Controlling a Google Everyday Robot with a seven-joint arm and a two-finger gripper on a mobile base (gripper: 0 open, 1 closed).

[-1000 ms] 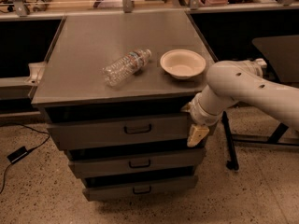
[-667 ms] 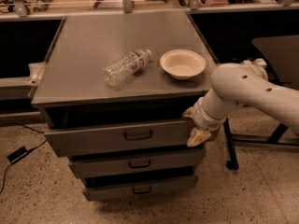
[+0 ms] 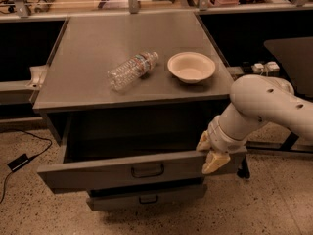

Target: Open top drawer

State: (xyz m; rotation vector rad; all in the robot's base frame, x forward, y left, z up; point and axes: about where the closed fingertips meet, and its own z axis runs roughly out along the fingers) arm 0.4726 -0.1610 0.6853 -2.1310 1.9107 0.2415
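Observation:
The top drawer is a wide gray metal drawer with a small dark bar handle at its centre. It stands pulled well out from the cabinet, and its inside is dark. My gripper is at the right end of the drawer front. One yellowish finger is behind the front's top edge and the other is before it, loosely straddling the panel. My white arm reaches in from the right.
A narrower gray drawer shows below, shut. On the cabinet top lie a clear plastic bottle on its side and a cream bowl. A dark table stands at the right. A cable and adapter lie on the floor at the left.
The top drawer has slid out toward the camera from nearly shut to wide open. My gripper moved with its right end.

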